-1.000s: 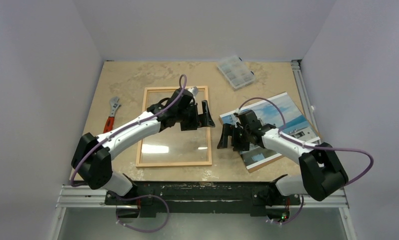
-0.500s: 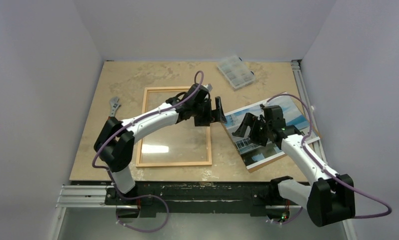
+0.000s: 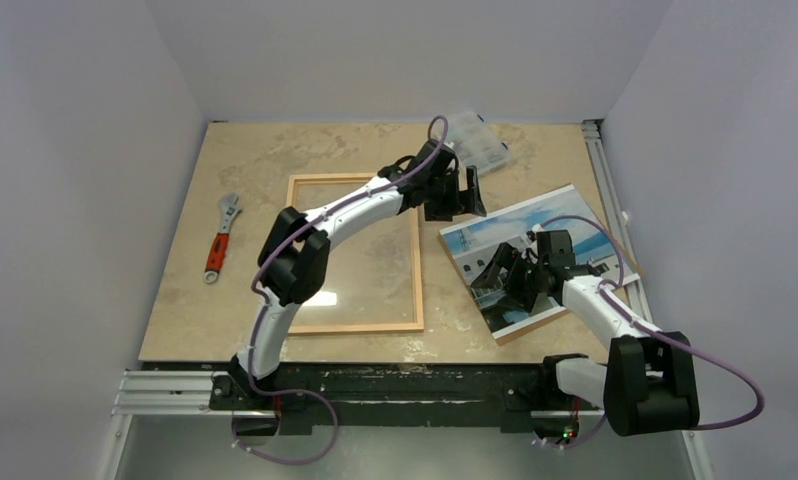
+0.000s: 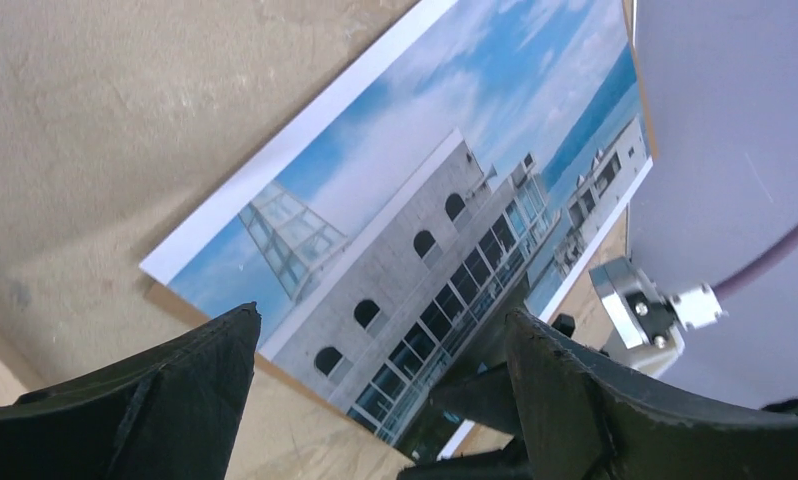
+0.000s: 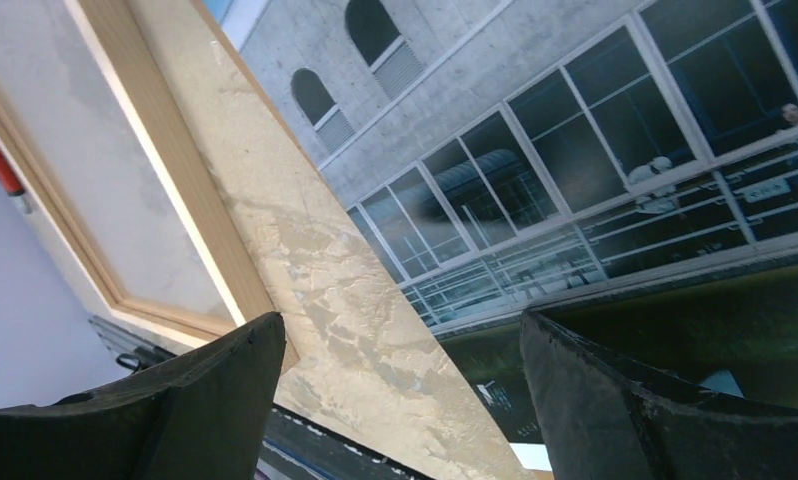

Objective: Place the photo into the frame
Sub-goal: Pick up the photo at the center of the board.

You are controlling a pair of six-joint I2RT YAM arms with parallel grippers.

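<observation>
I'm hovering my left gripper [image 3: 464, 193] wide open at the far corner of the photo [image 3: 520, 228] | right gripper [image 3: 505, 283] gaping empty over its near edge, probably for a two-sided lift | photo lying flat beside the frame [image 3: 353, 327]

Beige marbled tabletop [image 3: 275, 150], plain pale-grey walls [image 3: 75, 150] 3 sides, metal rail [image 3: 165, 390] nr edge.

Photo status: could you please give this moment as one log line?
photo: outside frame | frame: empty | left gripper: open | right gripper: open, over photo
</observation>
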